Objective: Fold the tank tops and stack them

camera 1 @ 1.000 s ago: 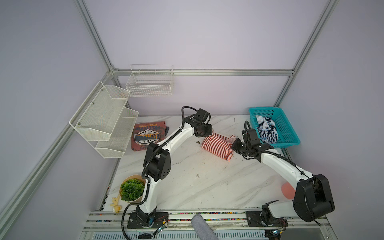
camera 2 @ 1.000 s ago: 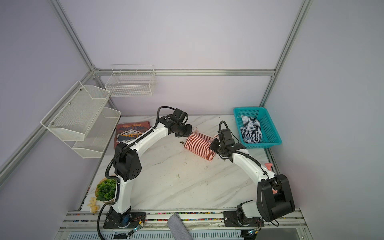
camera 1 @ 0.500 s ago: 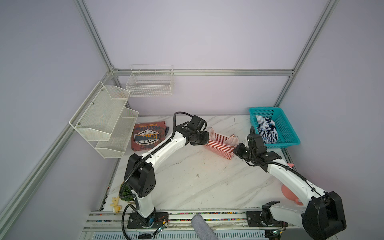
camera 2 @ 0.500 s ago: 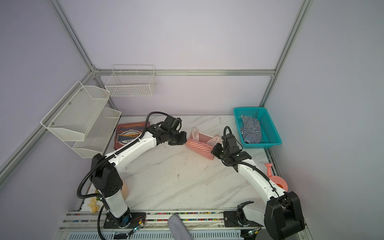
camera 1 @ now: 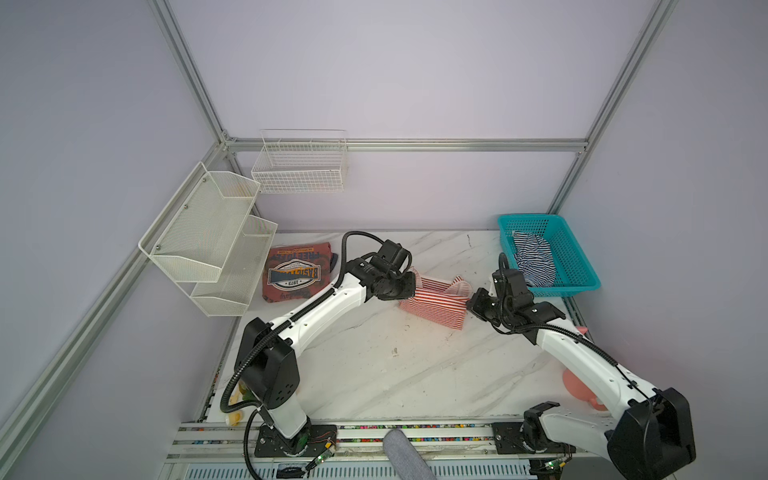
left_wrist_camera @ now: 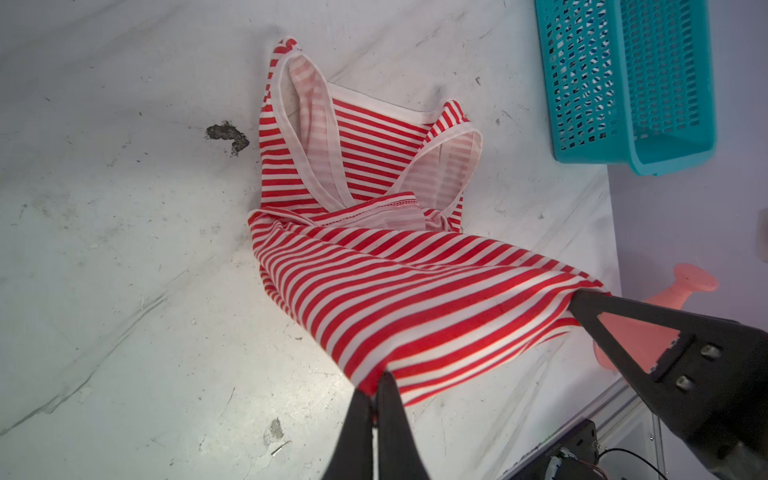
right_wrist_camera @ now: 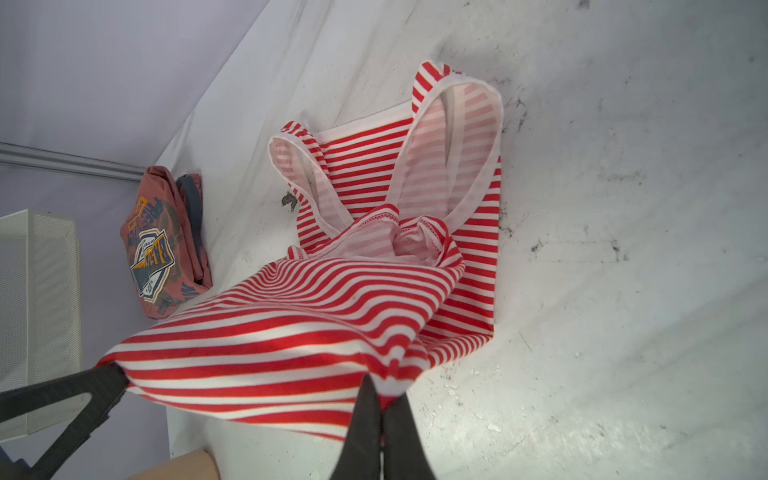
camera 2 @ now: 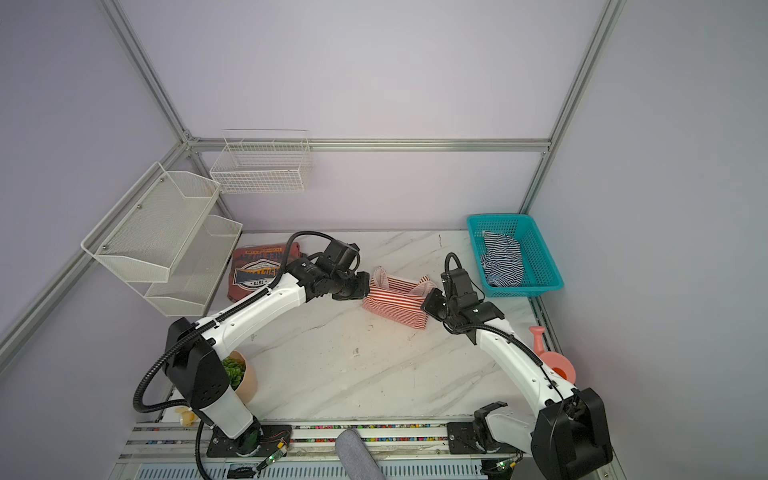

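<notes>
We had left gripper (left_wrist_camera: 376, 380) & right gripper (right_wrist_camera: 384, 388) both clamped shut on the red-striped tank top (camera 1: 436, 305), one hem corner each, hem raised over its straps, mid-frame in both top views; navy-striped tank top (camera 1: 534, 262) lay in teal basket (camera 1: 582, 286), mid-right.

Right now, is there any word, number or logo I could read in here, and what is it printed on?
"1973": on the badge print of the rust-red garment, upside down in both top views.
Bigger badge lettering and the orange line beside it: too blurred to read.
Small white mark on the left arm: too small to read.
Red-and-white striped tank top, teal basket: no text shows.
</notes>
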`<act>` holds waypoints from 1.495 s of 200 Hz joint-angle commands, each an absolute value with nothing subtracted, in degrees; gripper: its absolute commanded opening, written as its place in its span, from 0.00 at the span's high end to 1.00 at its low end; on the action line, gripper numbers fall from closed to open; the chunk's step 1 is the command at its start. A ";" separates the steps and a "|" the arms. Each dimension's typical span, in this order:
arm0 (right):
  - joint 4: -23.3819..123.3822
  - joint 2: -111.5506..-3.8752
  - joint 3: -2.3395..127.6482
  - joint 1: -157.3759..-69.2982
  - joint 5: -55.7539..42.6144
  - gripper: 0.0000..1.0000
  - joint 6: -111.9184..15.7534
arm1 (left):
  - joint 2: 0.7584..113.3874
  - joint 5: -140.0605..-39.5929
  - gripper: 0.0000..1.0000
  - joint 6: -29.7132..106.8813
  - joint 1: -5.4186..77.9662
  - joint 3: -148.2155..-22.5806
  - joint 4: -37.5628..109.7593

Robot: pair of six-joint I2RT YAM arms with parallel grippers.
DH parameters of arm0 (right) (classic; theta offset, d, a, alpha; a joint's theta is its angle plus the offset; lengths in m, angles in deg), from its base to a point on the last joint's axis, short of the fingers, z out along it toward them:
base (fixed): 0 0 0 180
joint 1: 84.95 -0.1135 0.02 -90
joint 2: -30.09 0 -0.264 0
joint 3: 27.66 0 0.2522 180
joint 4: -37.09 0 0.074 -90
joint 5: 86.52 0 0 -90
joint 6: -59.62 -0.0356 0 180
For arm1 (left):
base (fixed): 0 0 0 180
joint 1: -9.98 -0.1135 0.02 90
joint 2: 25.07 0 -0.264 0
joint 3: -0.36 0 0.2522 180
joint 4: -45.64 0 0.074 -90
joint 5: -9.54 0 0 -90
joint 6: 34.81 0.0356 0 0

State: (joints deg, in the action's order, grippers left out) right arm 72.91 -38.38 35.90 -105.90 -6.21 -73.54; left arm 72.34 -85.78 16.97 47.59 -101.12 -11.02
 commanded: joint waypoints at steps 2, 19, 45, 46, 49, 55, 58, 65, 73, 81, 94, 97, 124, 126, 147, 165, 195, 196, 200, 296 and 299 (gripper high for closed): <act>74.33 -41.28 39.16 -105.98 -2.46 1.00 -73.23 | 76.52 -83.51 1.00 20.61 46.55 -110.07 -10.48; 74.32 -44.71 41.72 -105.93 -1.14 1.00 -72.77 | 80.08 -84.04 1.00 21.88 45.31 -114.87 -10.96; 74.14 -50.75 45.42 -105.30 0.33 1.00 -71.85 | 85.74 -85.55 1.00 23.32 43.59 -122.87 -12.10; 74.10 -50.98 45.51 -105.28 0.37 1.00 -71.77 | 85.84 -85.51 1.00 23.39 43.53 -123.02 -12.17; 73.98 -51.69 45.81 -105.18 0.58 1.00 -71.65 | 86.57 -85.47 1.00 23.60 43.41 -124.01 -12.22; 73.80 -52.89 46.50 -104.87 0.82 1.00 -71.56 | 87.83 -85.47 1.00 23.94 43.09 -125.61 -12.33; 73.79 -53.59 46.79 -104.66 1.03 1.00 -71.55 | 88.43 -85.49 1.00 24.03 42.97 -126.41 -12.33; 73.72 -54.99 47.44 -104.18 1.38 1.00 -71.49 | 90.11 -85.81 1.00 24.14 42.51 -128.35 -12.61; 73.33 -56.50 48.06 -103.66 1.61 1.00 -71.34 | 92.07 -86.44 1.00 24.33 42.02 -130.63 -12.87; 73.05 -57.95 48.59 -103.04 1.88 1.00 -71.21 | 93.93 -86.99 0.98 24.47 41.67 -132.77 -13.07; 71.95 -60.08 49.11 -101.90 1.98 1.00 -71.14 | 97.30 -87.40 0.96 24.84 41.29 -136.19 -13.06; 71.60 -60.52 49.26 -101.57 1.99 1.00 -71.24 | 97.94 -87.39 0.95 24.94 41.20 -137.20 -13.09; 68.20 -63.29 49.77 -98.97 0.96 1.00 -72.14 | 105.49 -88.68 0.94 24.81 40.49 -146.55 -13.46; 68.00 -63.44 49.83 -98.85 0.90 1.00 -72.22 | 106.12 -88.73 0.94 24.79 40.42 -147.23 -13.43; 66.66 -64.72 50.43 -97.21 0.95 1.00 -72.87 | 110.55 -88.78 0.93 23.87 39.80 -152.93 -12.87; 64.83 -65.48 50.09 -95.55 0.40 0.98 -73.37 | 113.06 -88.46 0.86 22.96 39.52 -154.60 -8.80; 61.29 -67.61 50.23 -93.27 -2.29 0.74 -73.74 | 116.18 -87.63 0.59 20.40 38.84 -155.67 -2.71; 61.17 -67.67 50.25 -93.20 -2.35 0.73 -73.73 | 116.22 -87.56 0.58 20.30 38.78 -155.68 -2.56; 60.76 -67.86 50.46 -93.00 -2.47 0.69 -73.71 | 116.47 -87.33 0.56 19.91 38.66 -155.72 -2.06; 59.44 -60.36 46.46 -92.33 -9.36 0.21 -68.02 | 107.44 -95.45 0.35 26.57 37.06 -139.34 3.85; 59.48 -60.17 46.01 -92.41 -9.86 0.19 -67.86 | 107.40 -96.46 0.35 26.95 37.13 -138.60 3.96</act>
